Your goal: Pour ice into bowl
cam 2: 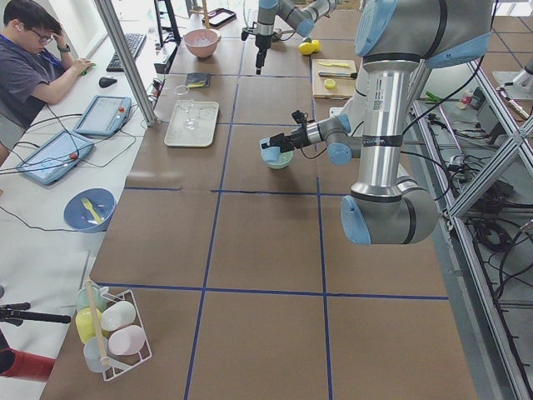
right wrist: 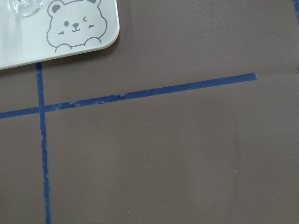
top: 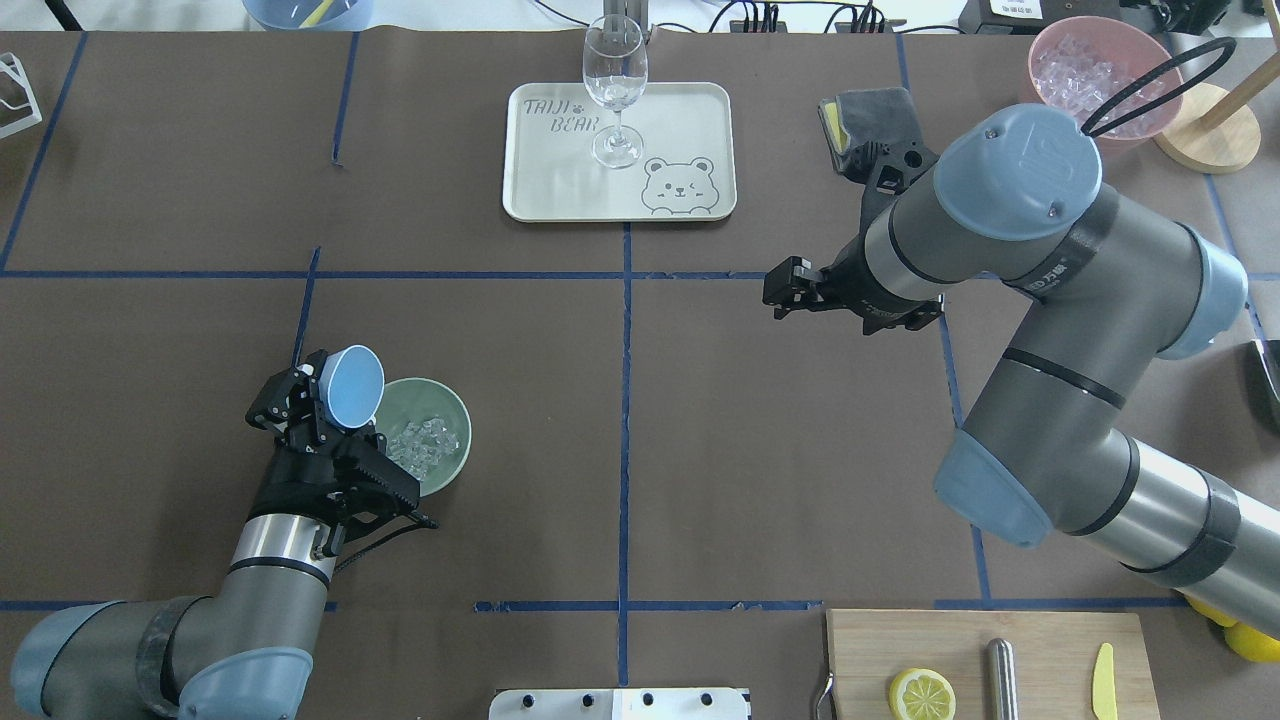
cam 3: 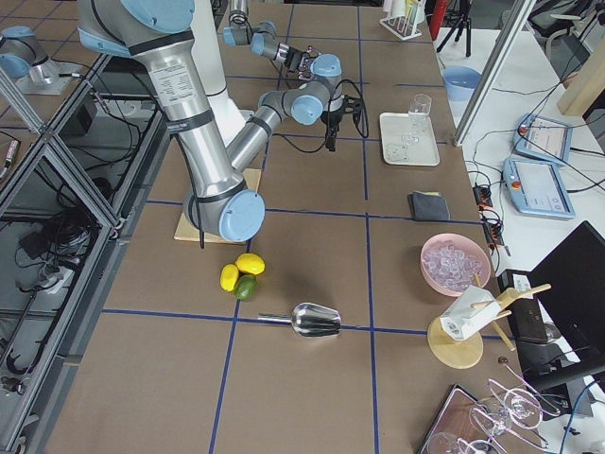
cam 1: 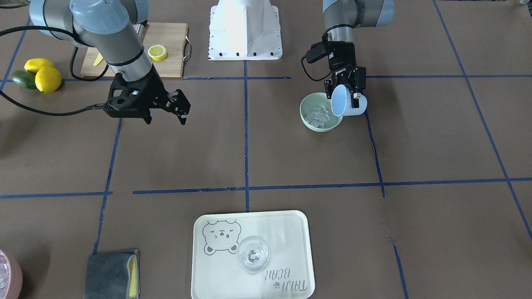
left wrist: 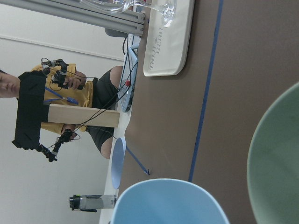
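My left gripper is shut on a light blue cup and holds it tipped on its side at the rim of the pale mint-green bowl. The cup's mouth faces the bowl. A heap of clear ice cubes lies in the bowl. The overhead view shows the same cup, bowl and ice. The left wrist view shows the cup's rim and the bowl's wall. My right gripper is open and empty, hovering mid-table far from the bowl.
A cream tray with a wine glass stands at the far middle. A pink container of clear cubes and a grey cloth are at the far right. A cutting board with a lemon slice lies near the robot's base, with lemons beside it.
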Robot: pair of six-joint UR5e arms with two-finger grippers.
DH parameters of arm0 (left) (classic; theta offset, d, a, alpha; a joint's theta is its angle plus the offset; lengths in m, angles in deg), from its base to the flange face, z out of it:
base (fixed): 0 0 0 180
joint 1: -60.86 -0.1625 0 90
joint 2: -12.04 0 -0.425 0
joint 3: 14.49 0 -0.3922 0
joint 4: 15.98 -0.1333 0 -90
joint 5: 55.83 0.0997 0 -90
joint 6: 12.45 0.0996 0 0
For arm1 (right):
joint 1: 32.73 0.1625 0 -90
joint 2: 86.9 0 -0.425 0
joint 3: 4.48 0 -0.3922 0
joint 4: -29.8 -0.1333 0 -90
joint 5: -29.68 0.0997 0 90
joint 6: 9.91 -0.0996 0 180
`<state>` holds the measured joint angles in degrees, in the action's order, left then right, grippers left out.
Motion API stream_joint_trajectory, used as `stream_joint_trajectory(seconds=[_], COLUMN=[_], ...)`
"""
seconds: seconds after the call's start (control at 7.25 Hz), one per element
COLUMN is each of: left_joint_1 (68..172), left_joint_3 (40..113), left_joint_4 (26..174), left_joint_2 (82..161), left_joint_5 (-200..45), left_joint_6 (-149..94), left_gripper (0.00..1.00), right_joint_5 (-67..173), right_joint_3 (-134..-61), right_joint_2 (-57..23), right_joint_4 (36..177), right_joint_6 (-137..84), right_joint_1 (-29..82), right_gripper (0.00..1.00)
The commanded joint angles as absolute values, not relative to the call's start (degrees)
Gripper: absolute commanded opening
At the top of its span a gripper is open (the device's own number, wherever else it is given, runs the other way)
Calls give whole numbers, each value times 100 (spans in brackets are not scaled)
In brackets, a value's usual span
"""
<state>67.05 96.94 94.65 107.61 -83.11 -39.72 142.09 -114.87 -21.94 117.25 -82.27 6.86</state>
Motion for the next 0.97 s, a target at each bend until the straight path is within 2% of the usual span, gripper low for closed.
stream_joint_trajectory(seconds=[0.0, 0.83], left_joint_1=[6710, 6736], left_joint_3=[9661, 9642], left_joint_4=[10167, 11233], left_joint_2=[10757, 10757], left_joint_5=[-8632, -8624], left_joint_6=[-4899, -7256], left_gripper=[0, 0], right_joint_5=[14201, 14192], right_joint_3=[-11487, -11443], right_joint_2=[-2195, -2203], right_joint_4=[11725, 11725], right_joint_6=[-8286, -8295], right_joint_1=[648, 525], right_gripper=[100, 100])
